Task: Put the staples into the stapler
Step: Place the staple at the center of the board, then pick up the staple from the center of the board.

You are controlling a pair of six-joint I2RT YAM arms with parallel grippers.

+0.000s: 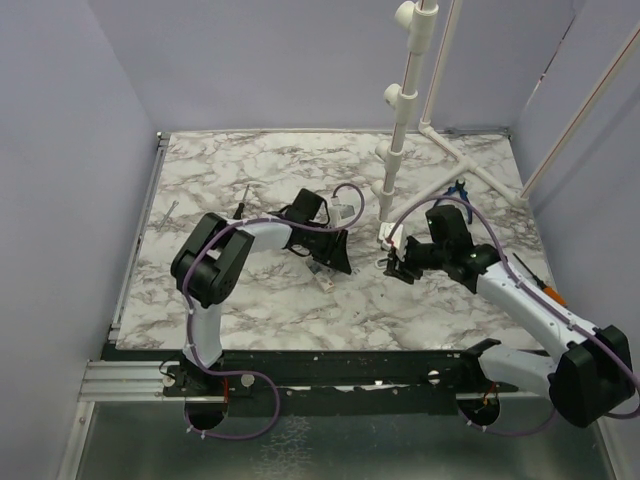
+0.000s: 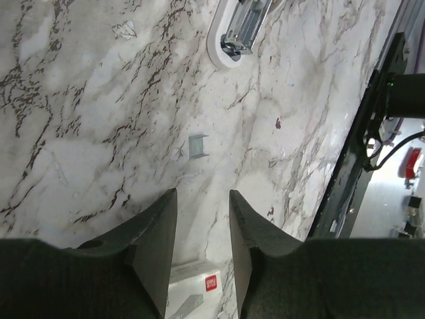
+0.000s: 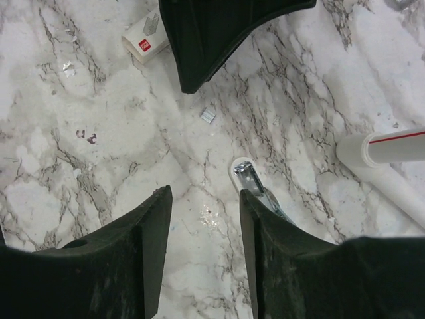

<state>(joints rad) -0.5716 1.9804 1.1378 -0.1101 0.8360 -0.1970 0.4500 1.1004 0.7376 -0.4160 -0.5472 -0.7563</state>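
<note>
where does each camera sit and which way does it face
Top external: above and behind the bases, looking down on the table; left arm and right arm show.
Left wrist: on the left arm, looking down past the open left gripper at the staples and the stapler.
Right wrist: on the right arm, looking down past the open right gripper at the stapler.
Shared: both wrist views show staples, stapler and the white box, from opposite sides.

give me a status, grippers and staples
Left gripper open, empty; right gripper open, empty. Staples loose on the table just ahead of the left gripper, stapler beside the right one. White box under left gripper, not in the way.
</note>
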